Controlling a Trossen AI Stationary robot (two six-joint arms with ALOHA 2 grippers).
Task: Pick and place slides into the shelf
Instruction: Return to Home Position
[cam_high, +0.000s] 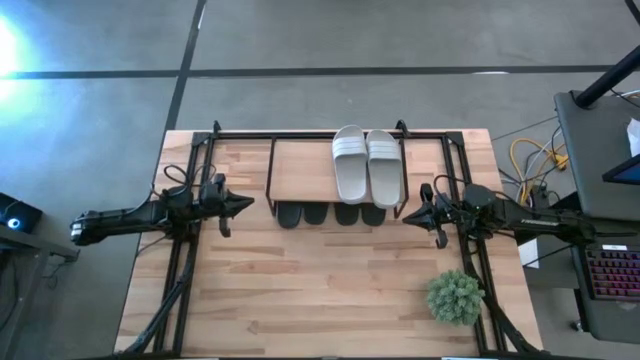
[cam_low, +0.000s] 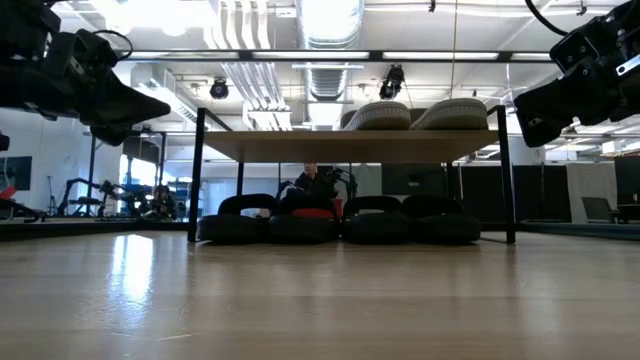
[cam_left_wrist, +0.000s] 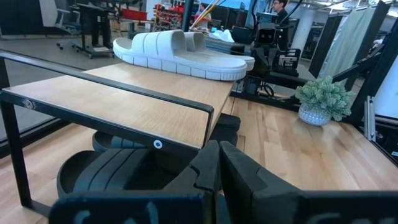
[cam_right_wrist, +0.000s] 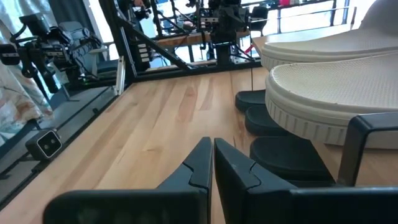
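Observation:
The shelf (cam_high: 300, 170), a black tube rack with a light wood top, stands at the table's far middle. Two light grey-white slides (cam_high: 367, 165) lie side by side on its top plank, toward its right end. Several dark slides (cam_low: 340, 220) sit in a row under the plank, resting on their soles, their ends poking out (cam_high: 330, 214). My left gripper (cam_high: 245, 204) hovers shut to the left of the shelf, pointing at it. My right gripper (cam_high: 408, 217) hovers shut to the right of the shelf, pointing at it. Neither holds anything.
A small potted green plant (cam_high: 455, 297) stands near the table's right near corner. A wide stretch of bare wood (cam_high: 320, 280) lies in front of the shelf. Cables and a desk with a keyboard (cam_high: 610, 270) sit beyond the table's right edge.

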